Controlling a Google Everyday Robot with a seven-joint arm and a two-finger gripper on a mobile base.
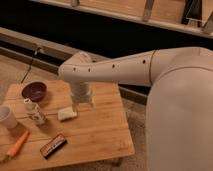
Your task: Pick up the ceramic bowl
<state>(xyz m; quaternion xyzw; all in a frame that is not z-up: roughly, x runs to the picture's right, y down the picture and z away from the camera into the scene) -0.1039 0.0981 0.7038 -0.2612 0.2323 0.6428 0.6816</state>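
Note:
The ceramic bowl [34, 91] is a small dark maroon round bowl standing at the far left corner of the wooden table [100, 130]. My gripper [79, 106] hangs downward from the white arm [115, 67] over the table's middle, right of the bowl and well apart from it. It is open and holds nothing. Just below it lies a small white block [67, 114].
A whitish cup [6, 118] stands at the left edge, with a small bottle [34, 112] beside it. A carrot [17, 144] and a dark snack bar [53, 145] lie near the front edge. A dark cable [30, 62] runs across the floor behind the table.

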